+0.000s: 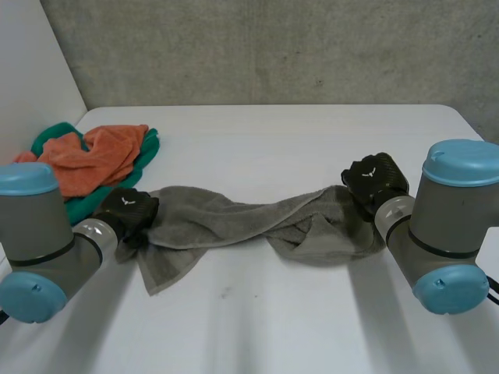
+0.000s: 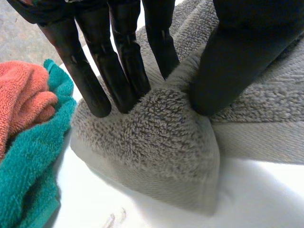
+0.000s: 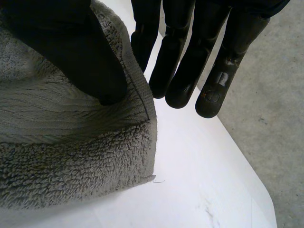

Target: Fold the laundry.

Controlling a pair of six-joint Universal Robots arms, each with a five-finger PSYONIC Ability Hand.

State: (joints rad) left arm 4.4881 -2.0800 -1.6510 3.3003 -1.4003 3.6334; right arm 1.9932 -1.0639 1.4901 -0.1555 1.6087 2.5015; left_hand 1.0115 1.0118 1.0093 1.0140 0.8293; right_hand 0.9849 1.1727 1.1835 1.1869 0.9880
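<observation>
A grey towel [image 1: 234,218] lies stretched across the middle of the white worktop [image 1: 296,140], twisted into a rope at its centre, with one end at each hand. In the head view the left hand [image 1: 127,210] sits at the towel's end at centre left of the frame, and the right hand [image 1: 376,179] at the other end, at centre right.

In the left wrist view, the straight fingers [image 2: 102,71] press down on one side of a raised ridge of towel and the thumb [image 2: 228,71] on the other, so the ridge is pinched between them. A loose flap of towel spreads on the worktop in front of this hand.

In the right wrist view, the thumb [image 3: 80,52] rests its tip on the towel near a corner. The fingers [image 3: 190,61] are straight and spread just beyond the towel's edge over bare worktop, the nearest one pinching that edge against the thumb.

At the upper left of the head view, an orange cloth [image 1: 82,160] lies crumpled on a green cloth [image 1: 152,144], close behind the left hand.
</observation>
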